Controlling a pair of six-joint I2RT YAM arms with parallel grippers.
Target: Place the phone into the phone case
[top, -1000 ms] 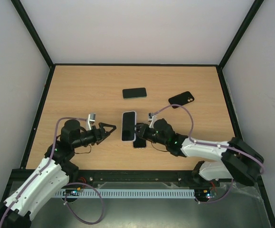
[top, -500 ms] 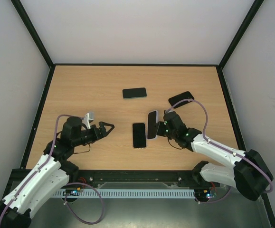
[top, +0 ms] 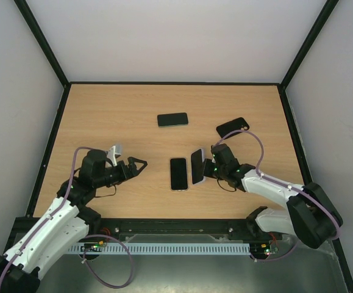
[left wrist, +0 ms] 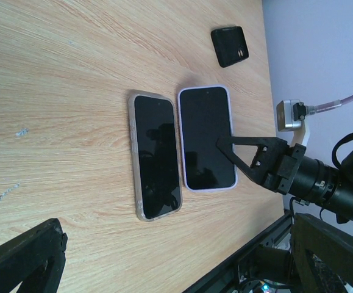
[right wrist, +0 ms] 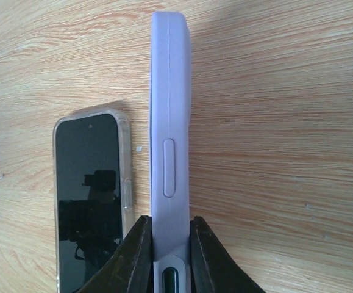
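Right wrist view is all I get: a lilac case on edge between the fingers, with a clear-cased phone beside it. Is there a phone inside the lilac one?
Observer: Yes. The left wrist view shows a dark screen filling the lilac case.
Operator: What's the left gripper doing?
Observer: The left gripper hangs open, to the left of the clear-cased phone, touching nothing.
Operator: Anything else out there?
Observer: Two more things lie farther back: a dark phone and, to its right, a black item. I cannot tell whether that one is a phone or a case.
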